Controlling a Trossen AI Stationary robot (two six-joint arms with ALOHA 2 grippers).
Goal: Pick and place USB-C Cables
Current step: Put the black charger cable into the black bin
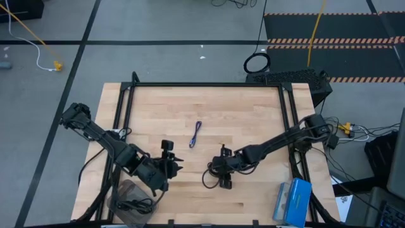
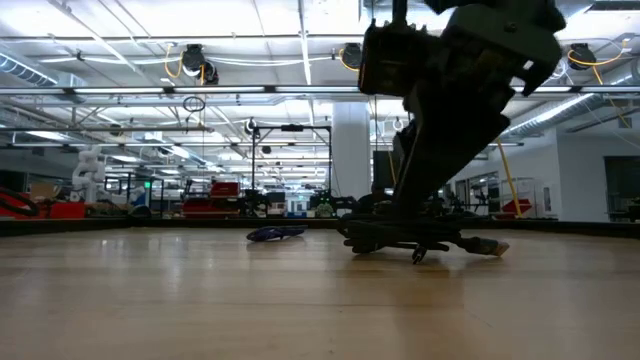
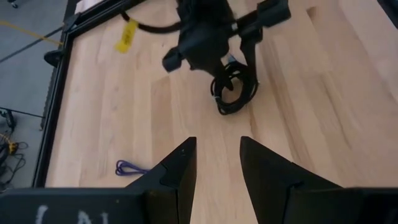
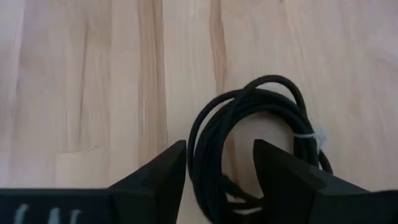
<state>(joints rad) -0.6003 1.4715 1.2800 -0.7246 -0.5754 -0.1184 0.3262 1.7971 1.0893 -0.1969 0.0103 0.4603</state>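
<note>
A black USB-C cable bundle (image 1: 209,179) (image 3: 234,93) (image 4: 267,79) lies in loose loops on the wooden table, near its near edge. My right gripper (image 1: 221,172) (image 4: 221,144) is down over it and open, with one side of the loop running between its fingers. The purple-blue cable (image 1: 195,134) (image 2: 272,234) (image 3: 129,168) lies flat toward the table's middle. My left gripper (image 1: 175,166) (image 3: 217,140) hovers open to the left of the bundle, facing it. Another black cable (image 1: 130,204) lies in a clear container (image 1: 123,189) at the near left corner. My right gripper comes at the black bundle from above, slanting, its fingers (image 4: 168,168) on either side of the loop's strands (image 4: 208,180), lying across them. The bundle rests on the table. I cannot tell whether the fingers touch it.
A blue box (image 1: 292,201) lies at the table's near right corner. Black frame rails (image 1: 123,120) run along the table's left, far and right edges. A thick black ring coil (image 1: 256,63) and a yellow cord (image 1: 28,31) lie on the floor beyond the table.
</note>
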